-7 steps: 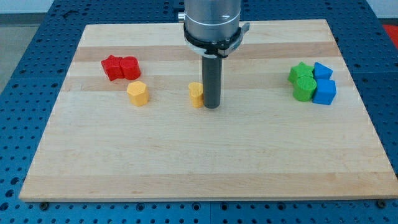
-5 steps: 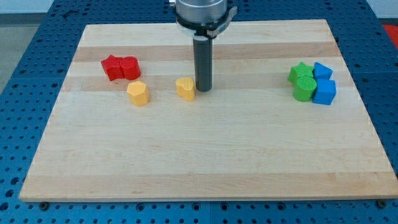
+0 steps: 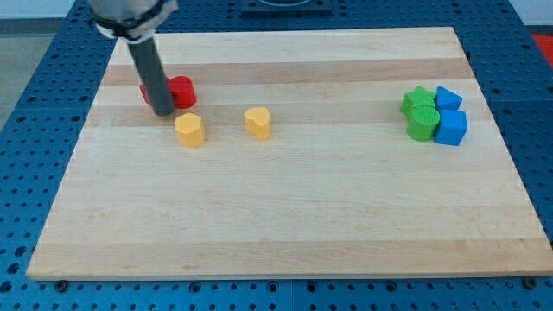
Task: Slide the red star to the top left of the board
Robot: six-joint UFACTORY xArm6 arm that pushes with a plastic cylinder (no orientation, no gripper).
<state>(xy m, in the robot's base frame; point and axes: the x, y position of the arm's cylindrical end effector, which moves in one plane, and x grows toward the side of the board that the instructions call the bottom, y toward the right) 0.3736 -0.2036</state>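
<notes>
A: Where does my tip (image 3: 162,111) sit?

B: At the view's upper left of the desk (image 3: 285,216), down on the wood, right in front of the red pair. The dark rod rises from it toward the view's top left and covers most of the left red piece.

A: And the end effector, is it open or closed?

B: It is a plain rod with nothing that opens or shuts, and it holds nothing. Only its lower end meets the desk.

A: Where is the red star (image 3: 145,90)?

B: Behind the rod, with just a sliver of red showing on the rod's left side. Its star shape cannot be made out here because it is hidden. It seems to touch the red block (image 3: 181,91) on the rod's right, whose shape I cannot tell for sure. Both lie near the left edge, a little below the top edge.

A: What lies nearest beyond that?

B: A yellow block (image 3: 190,130) just beside my tip, toward the view's lower right, apart from the red pair. A second yellow block (image 3: 257,123) stands farther right, well apart from the first.

A: And the far side?

B: At the view's right, a tight cluster: a green star (image 3: 417,99) above a green block (image 3: 423,122), with a blue block (image 3: 448,98) above another blue block (image 3: 452,127), all touching.
</notes>
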